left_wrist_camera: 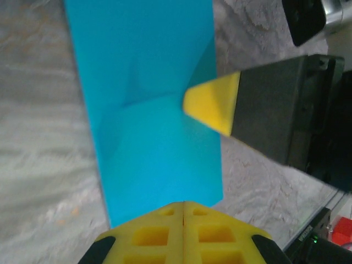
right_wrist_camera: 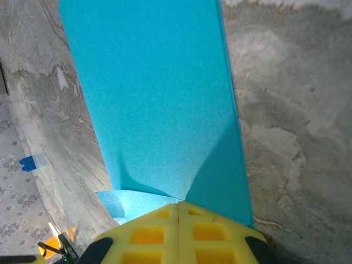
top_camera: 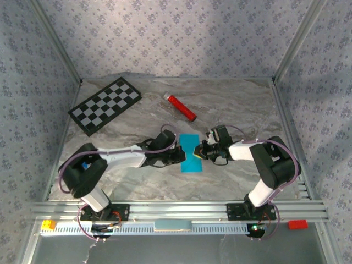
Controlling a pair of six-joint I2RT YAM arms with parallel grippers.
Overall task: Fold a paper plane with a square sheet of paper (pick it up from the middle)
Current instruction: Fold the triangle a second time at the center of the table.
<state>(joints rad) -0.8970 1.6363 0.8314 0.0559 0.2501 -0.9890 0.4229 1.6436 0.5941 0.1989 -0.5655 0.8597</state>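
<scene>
The right gripper was clamped shut on an edge of the thin bright cyan-blue paper sheet, folded to a rectangle, and the left gripper was shut and empty above the sheet.

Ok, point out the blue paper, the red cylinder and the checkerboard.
blue paper [top_camera: 191,154]: top view, middle of the sheet.
red cylinder [top_camera: 182,108]: top view, middle of its body.
checkerboard [top_camera: 105,105]: top view, centre of the board.

Robot lab cell: alu frame rails, calib checkerboard, wallpaper backdrop.
</scene>
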